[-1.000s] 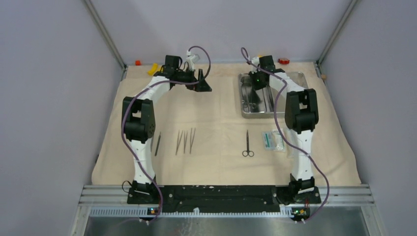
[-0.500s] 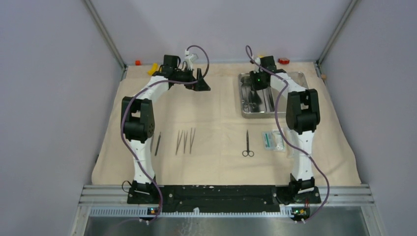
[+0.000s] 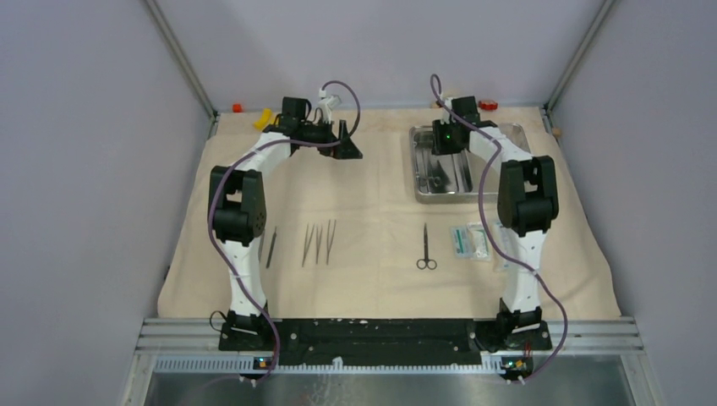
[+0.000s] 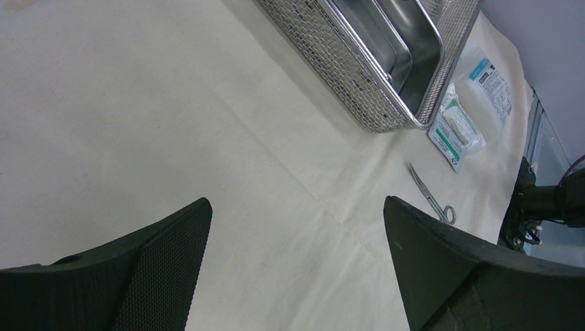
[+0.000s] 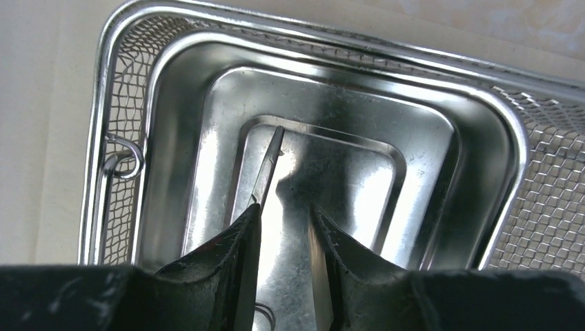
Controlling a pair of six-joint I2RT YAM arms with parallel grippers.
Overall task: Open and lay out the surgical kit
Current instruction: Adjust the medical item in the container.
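Note:
The beige cloth wrap (image 3: 372, 211) lies spread flat over the table. At the back right stands the steel tray (image 3: 417, 178) inside a mesh basket (image 5: 545, 200). My right gripper (image 5: 284, 215) hangs low inside the tray (image 5: 317, 34), jaws a little apart, with tray floor and part of a ring handle showing in the gap. A thin metal instrument (image 5: 269, 162) lies on the tray floor and runs under the left finger. My left gripper (image 4: 296, 207) is wide open over bare cloth, left of the tray (image 4: 407, 65). Scissors (image 3: 426, 247), tweezers (image 3: 319, 243) and packets (image 3: 469, 241) lie on the cloth.
A further slim instrument (image 3: 270, 247) lies left of the tweezers. Small yellow (image 3: 264, 118) and red (image 3: 487, 105) blocks sit at the back edge. The enclosure walls stand close on both sides. In the left wrist view the scissors (image 4: 431, 200) and packets (image 4: 459, 127) lie beside the tray.
The right gripper's jaws have parted from nearly shut to a narrow gap, and its wrist has shifted slightly back over the tray. The left arm has barely moved.

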